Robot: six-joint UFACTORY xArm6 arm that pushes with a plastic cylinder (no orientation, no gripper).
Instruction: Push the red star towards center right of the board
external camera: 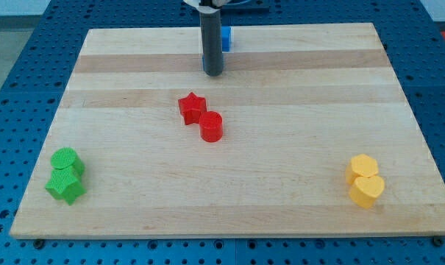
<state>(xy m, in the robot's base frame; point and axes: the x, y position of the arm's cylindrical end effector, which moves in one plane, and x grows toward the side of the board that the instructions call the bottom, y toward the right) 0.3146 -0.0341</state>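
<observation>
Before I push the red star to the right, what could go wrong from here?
1. The red cylinder touches the red star on its lower right, so a rightward push would likely drag it along or deflect the star.
2. My tip sits above and slightly right of the star; it must circle to the star's left without clipping it.

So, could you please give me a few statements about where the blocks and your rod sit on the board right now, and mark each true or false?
1. My tip is touching the red star. False: it stands apart, toward the view's top.
2. The red cylinder sits against the red star. True.
3. The two yellow blocks lie at the view's lower left. False: lower right.
4. The two green blocks lie at the view's lower left. True.
5. A blue block shows partly behind the rod. True.
</observation>
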